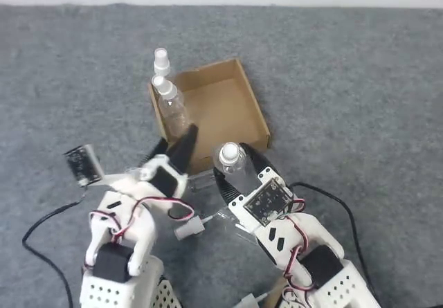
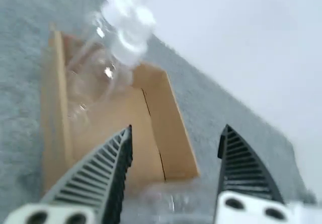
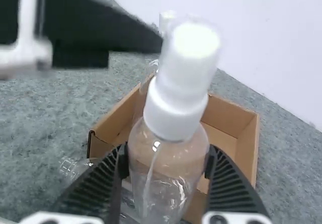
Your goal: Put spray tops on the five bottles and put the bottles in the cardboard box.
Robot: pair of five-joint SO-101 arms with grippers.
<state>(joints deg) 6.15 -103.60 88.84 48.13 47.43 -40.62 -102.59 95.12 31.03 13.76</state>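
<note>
The cardboard box (image 1: 239, 90) lies open in the middle of the grey carpet. A clear bottle (image 1: 173, 111) with a spray top leans in its left corner, and a second spray-topped bottle (image 1: 161, 60) stands just behind it. My right gripper (image 1: 235, 166) is shut on an upright clear bottle (image 3: 168, 163) with a white spray top (image 3: 185, 53), held just before the box's near wall (image 3: 121, 118). My left gripper (image 1: 176, 140) is open and empty at the box's near left corner, pointing at the leaning bottle (image 2: 108, 68) and the box (image 2: 166, 133).
A clear bottle without a top (image 1: 201, 180) lies on the carpet between the two grippers, seen also as the lying bottle (image 3: 70, 166). A loose white spray top (image 1: 190, 228) lies nearer the arm bases. Open carpet spreads right of and behind the box.
</note>
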